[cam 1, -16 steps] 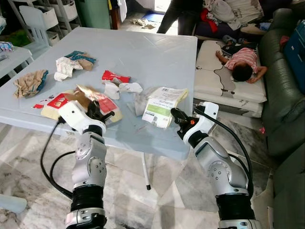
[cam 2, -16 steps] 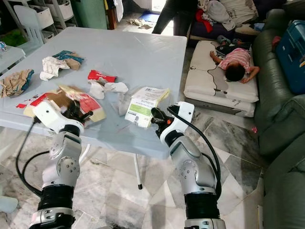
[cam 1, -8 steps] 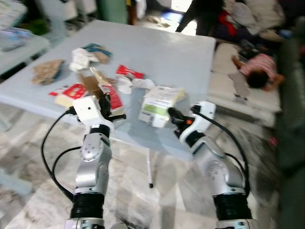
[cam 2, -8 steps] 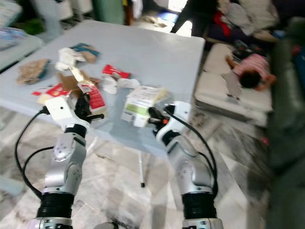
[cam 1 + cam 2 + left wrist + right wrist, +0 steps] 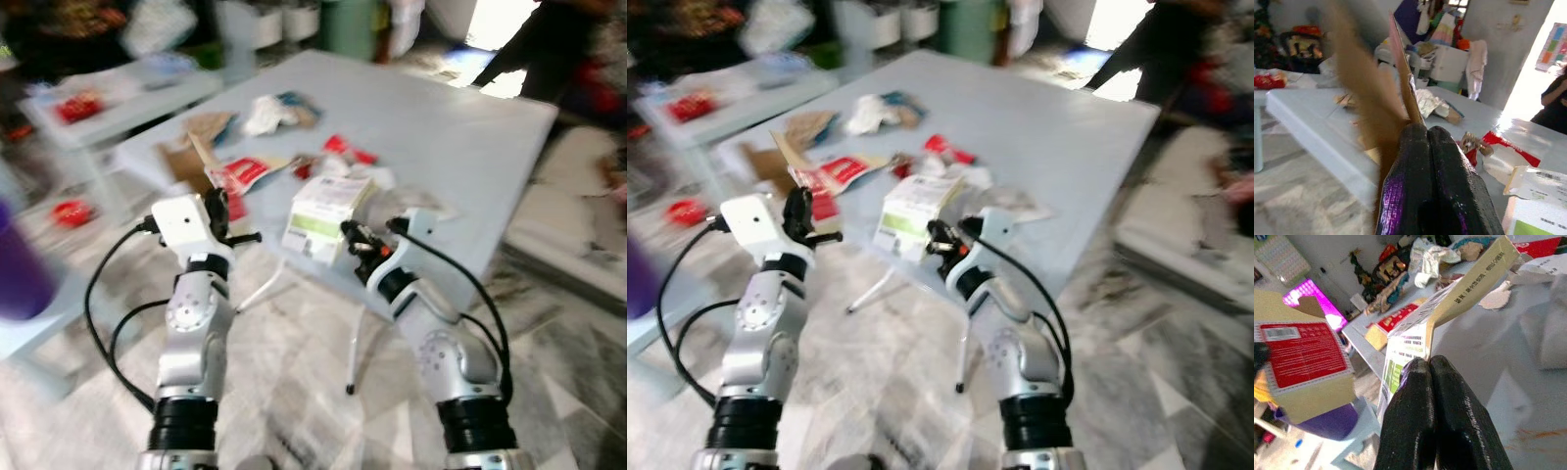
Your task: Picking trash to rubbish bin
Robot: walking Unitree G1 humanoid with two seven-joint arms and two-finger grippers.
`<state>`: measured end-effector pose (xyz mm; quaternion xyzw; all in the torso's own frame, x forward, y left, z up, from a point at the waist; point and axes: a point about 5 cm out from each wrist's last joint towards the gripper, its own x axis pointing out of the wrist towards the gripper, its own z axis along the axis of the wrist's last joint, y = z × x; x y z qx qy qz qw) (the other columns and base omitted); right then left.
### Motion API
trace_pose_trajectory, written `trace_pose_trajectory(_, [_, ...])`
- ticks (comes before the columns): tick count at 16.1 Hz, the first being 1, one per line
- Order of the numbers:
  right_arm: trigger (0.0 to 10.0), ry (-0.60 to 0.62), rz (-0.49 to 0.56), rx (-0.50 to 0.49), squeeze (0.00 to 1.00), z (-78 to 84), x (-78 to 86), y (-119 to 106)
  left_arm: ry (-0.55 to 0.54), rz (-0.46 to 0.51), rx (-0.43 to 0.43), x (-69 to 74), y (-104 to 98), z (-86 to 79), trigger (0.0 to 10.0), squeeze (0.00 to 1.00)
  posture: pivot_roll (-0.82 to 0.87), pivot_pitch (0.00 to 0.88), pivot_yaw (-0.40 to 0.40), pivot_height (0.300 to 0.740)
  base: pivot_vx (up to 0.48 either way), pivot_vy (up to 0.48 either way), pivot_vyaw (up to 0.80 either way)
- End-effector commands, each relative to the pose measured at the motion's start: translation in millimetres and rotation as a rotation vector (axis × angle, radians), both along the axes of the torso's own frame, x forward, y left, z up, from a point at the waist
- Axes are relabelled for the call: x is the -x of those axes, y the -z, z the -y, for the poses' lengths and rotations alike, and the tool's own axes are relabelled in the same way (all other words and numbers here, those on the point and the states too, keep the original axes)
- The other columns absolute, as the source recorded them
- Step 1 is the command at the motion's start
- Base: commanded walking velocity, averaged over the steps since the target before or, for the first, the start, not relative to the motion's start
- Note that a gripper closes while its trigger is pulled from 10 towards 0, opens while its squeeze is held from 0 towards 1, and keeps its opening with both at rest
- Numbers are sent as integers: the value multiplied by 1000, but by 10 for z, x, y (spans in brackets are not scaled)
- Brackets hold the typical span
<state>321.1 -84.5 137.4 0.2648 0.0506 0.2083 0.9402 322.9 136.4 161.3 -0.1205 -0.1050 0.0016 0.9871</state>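
Observation:
My left gripper [image 5: 225, 210] is shut on a flattened red and brown cardboard box [image 5: 238, 174], held up beside the grey table's [image 5: 460, 137] near corner. In the left wrist view the fingertips [image 5: 1422, 131] pinch the cardboard's [image 5: 1400, 83] edge. My right gripper [image 5: 355, 238] is shut on a white and green paper carton [image 5: 321, 209], held just off the table edge; the right wrist view shows the carton [image 5: 1449, 303] rising from the closed fingertips [image 5: 1429, 363]. Crumpled white paper [image 5: 265, 113] and a red wrapper [image 5: 351, 150] lie on the table.
A blurred purple object [image 5: 15, 262] stands low at the far left. A smaller pale table [image 5: 127, 93] with red packets is behind on the left. A person in dark clothes [image 5: 549, 49] stands beyond the table. Marble floor lies below my arms.
The whole view has swung and blurred, so the camera moved. Both grippers keep their hold, and the cardboard and the carton now hang off the table's edge rather than resting on it.

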Motion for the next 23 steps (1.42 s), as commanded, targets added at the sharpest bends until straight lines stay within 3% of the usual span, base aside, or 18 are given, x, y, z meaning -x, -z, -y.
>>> trace_pose_trajectory(1, [0, 3, 5, -2, 0, -22, -11, -22, -3, 20, -15, -14, -79, -18, 0, 0, -12, 50, -38, 740, 0, 0, 800])
trace_pose_trajectory(14, [0, 14, 15, 1, 0, 0, -11, -50, 68, 19, 30, -16, -118, 97, 0, 0, -20, 52, -41, 740, 0, 0, 792])
trace_pose_trajectory(23, [0, 24, 14, -2, 0, 27, -5, -60, 117, 32, 52, -12, -144, 135, 0, 0, -22, 48, -41, 740, 105, 0, 0])
